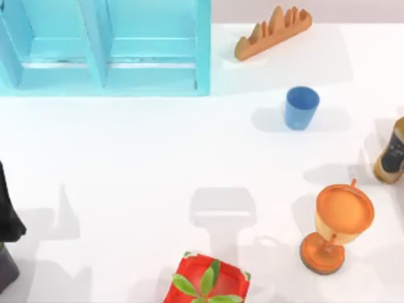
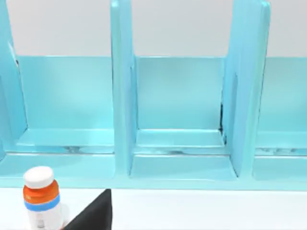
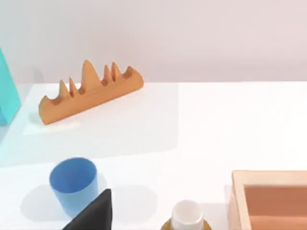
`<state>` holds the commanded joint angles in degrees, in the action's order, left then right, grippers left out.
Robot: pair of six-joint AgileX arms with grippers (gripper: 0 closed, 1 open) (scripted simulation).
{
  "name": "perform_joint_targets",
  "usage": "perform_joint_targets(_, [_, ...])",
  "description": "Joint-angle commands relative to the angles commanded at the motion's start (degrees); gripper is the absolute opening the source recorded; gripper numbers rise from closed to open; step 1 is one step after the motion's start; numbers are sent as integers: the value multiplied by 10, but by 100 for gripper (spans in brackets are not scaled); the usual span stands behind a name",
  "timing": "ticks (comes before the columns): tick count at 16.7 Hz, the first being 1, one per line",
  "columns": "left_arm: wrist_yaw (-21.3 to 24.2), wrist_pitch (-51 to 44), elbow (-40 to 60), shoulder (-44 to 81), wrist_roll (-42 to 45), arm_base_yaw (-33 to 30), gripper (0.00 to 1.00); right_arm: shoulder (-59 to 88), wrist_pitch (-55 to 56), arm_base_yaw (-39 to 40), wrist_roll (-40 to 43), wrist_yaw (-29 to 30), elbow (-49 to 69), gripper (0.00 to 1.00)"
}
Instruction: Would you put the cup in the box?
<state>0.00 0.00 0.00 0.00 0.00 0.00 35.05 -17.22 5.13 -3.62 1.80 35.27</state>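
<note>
Here the blue cup (image 1: 302, 108) stood upright on the white table (image 1: 139, 158), just ahead of the right gripper (image 3: 93, 213), whose finger state could not be told. The left arm (image 1: 9, 221) sat parked at the table's left edge, facing the turquoise box (image 1: 104, 47), well apart from the cup.

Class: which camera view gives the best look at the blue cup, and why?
The top view: the cup stands whole and upright right of the blue box, with the table around it. The right wrist view shows it closer, partly behind a dark end effector part. The left wrist view faces the box compartments.
</note>
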Motion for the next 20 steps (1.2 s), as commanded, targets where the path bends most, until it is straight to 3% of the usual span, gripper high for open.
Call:
perform_joint_targets(12, [0,0,0,0,0,0,100,784,-440,104,-84,53,644,100])
perform_joint_targets(20, [0,0,0,0,0,0,100,1022,-599,163,-176,39,969,100])
